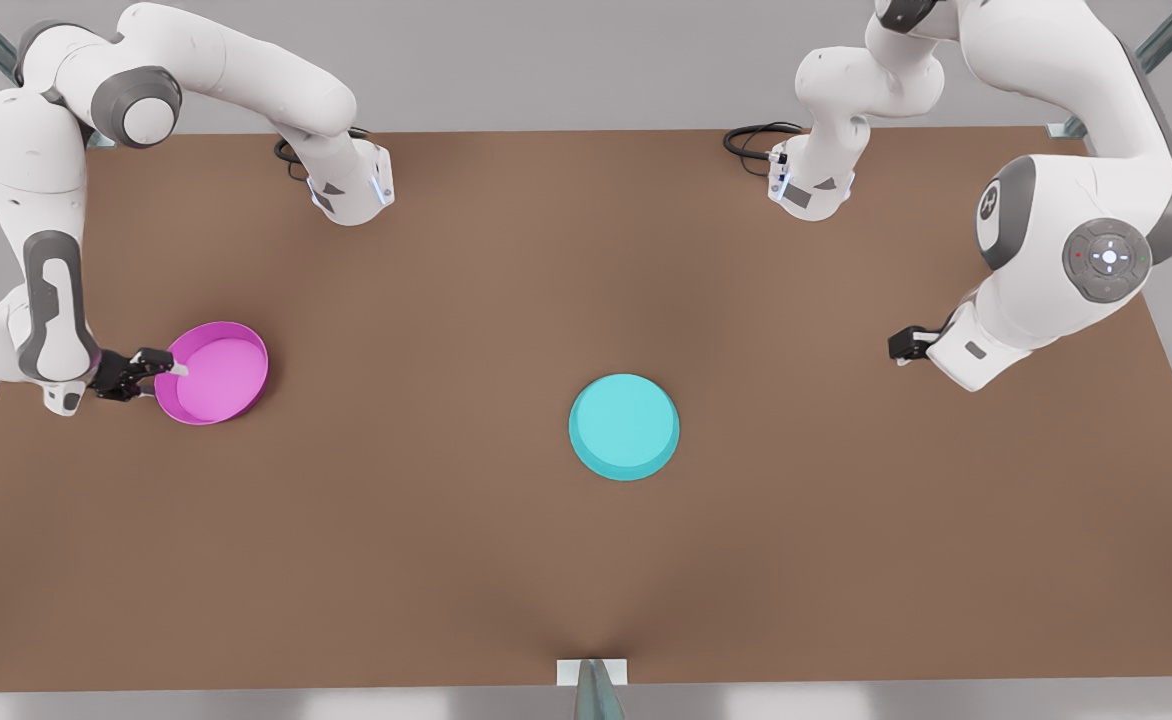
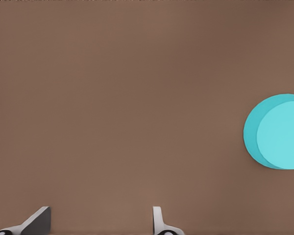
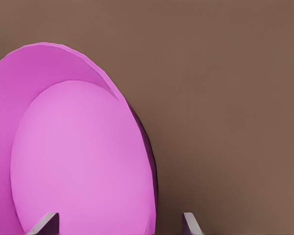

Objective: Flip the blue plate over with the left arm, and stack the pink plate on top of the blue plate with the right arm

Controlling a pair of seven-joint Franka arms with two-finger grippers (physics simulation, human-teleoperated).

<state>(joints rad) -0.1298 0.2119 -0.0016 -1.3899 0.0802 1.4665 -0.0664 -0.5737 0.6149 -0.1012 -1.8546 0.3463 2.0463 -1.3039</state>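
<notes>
The blue plate (image 1: 624, 427) is plain cyan-turquoise, its flat face paler than its darker teal rim. The pink plate (image 1: 214, 373) is magenta at the rim with a lighter pink inside, unpatterned. Both lie on a uniform matte brown bench (image 1: 586, 560), and the arms are white with grey joints.
</notes>
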